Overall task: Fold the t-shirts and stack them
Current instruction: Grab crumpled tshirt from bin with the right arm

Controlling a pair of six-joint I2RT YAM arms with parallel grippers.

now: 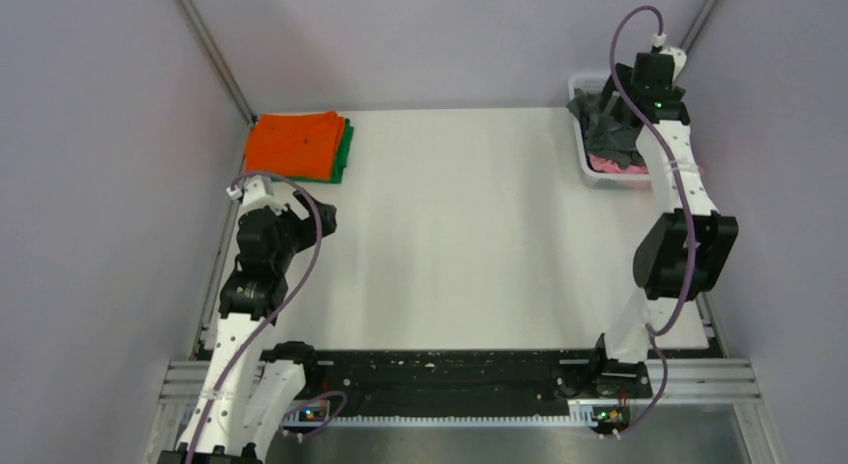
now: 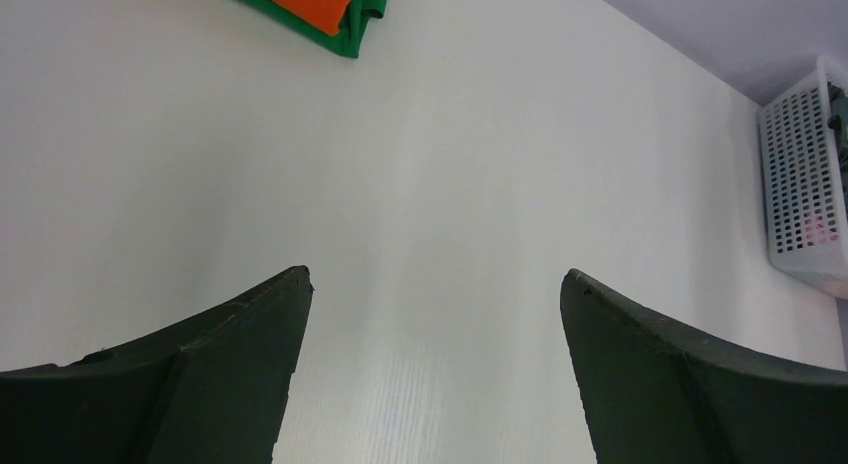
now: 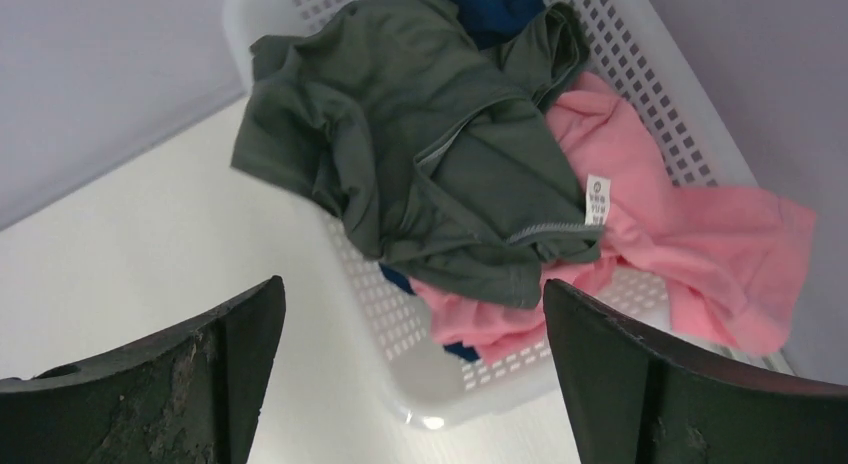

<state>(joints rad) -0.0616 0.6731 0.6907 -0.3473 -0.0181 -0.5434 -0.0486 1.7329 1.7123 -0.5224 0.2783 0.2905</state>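
Fingers (image 3: 150, 384) of the right gripper (image 3: 412, 284) stood apart above the basket (image 3: 665, 94) at the far right corner — there the dark grey tee (image 3: 430, 174) lay crumpled over a pink tee (image 3: 700, 224). The left gripper (image 2: 435, 274), near the left edge, gaped too.

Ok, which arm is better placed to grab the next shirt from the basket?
Right. The right claw hangs open over the basket, with the grey shirt heaped on top just ahead of it. The left claw is open over the table near the folded stack, far across from the basket.
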